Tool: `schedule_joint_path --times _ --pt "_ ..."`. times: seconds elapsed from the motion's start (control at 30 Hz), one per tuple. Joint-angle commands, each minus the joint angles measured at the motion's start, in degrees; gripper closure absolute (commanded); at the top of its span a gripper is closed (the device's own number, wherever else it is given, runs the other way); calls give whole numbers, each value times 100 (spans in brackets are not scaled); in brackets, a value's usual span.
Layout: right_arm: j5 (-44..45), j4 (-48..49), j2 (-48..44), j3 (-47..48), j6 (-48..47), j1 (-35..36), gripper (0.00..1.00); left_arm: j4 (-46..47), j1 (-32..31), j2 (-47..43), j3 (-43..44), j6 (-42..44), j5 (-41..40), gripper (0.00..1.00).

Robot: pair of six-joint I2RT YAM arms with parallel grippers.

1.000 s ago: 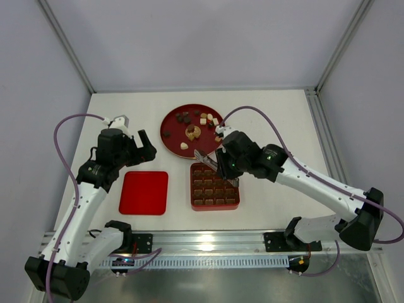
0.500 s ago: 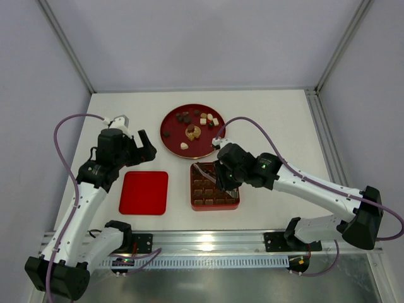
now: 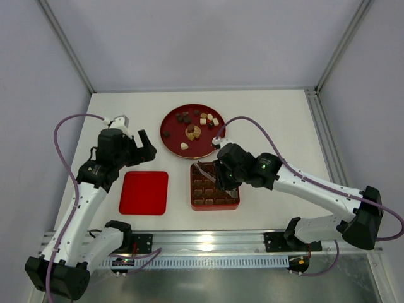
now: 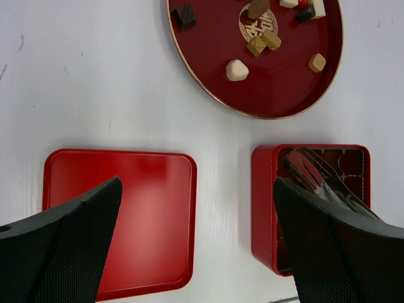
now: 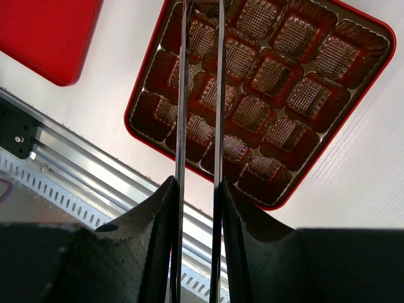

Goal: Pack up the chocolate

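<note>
Here, the right gripper [image 3: 220, 184] carries two long thin metal blades, set narrow and nearly parallel. Whether they pinch a piece cannot be told, since their tips run off the top of the right wrist view. They hang over the red box [image 4: 262, 208], with their long axis slanting from near-right to far-left across its brown grid. The left gripper [image 4: 197, 183] stands wide and holds nothing, hovering over the table's left side, above the flat red lid [image 4: 120, 214] that lies just left of the box.

The chocolate [image 4: 237, 69] sits on the round red plate [image 4: 208, 57], just beyond the box's far edge, so it lies on the far side of the blades. Neither arm is clearly nearer to it. The pieces are cube-like or rounded (no long axis to line up with), so any next pick likely turns on reach alone.

The right wrist view shows that every compartment in sight is empty. The left wrist view adds the blade tips, low over the far-left cells.
</note>
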Motion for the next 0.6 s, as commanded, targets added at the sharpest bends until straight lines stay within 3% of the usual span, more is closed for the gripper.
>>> schedule_joint_path --times 0.0,0.57 --pt "107 230 -141 63 43 46 65 87 7 -90 -17 -2 59 0" --pt "256 46 -272 309 -123 46 61 78 16 -81 -17 -2 68 0"
